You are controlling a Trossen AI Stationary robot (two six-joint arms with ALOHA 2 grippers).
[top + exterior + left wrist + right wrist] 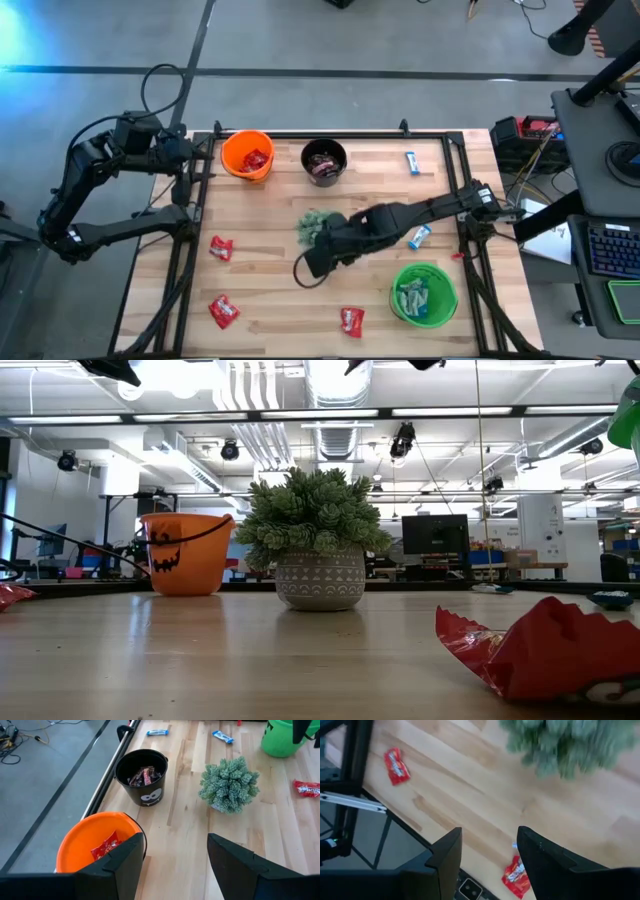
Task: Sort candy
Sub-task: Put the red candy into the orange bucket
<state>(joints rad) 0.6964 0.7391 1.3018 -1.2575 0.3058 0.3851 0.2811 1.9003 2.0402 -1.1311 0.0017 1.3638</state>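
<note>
The table point(270, 300) is pale, planked wood with visible grain, framed by dark metal rails. Three smooth plastic buckets stand on it: an orange bucket point(247, 155) with a black jack-o'-lantern face and a red wrapped candy point(105, 846) inside, a black bucket point(324, 161) with a white face holding dark-wrapped sweets, and a green bucket point(424, 293) holding light blue ones. A spiky green plant point(229, 784) sits in a patterned grey pot.

Crinkled red candy wrappers point(221, 247) lie scattered on the near boards; light blue and white ones point(412, 161) lie further back. No writing is legible.

The left gripper point(175, 865) hangs to the left of the orange bucket, fingers spread, holding nothing. The right gripper point(487, 852) hovers mid-table beside the plant, fingers apart, empty.
</note>
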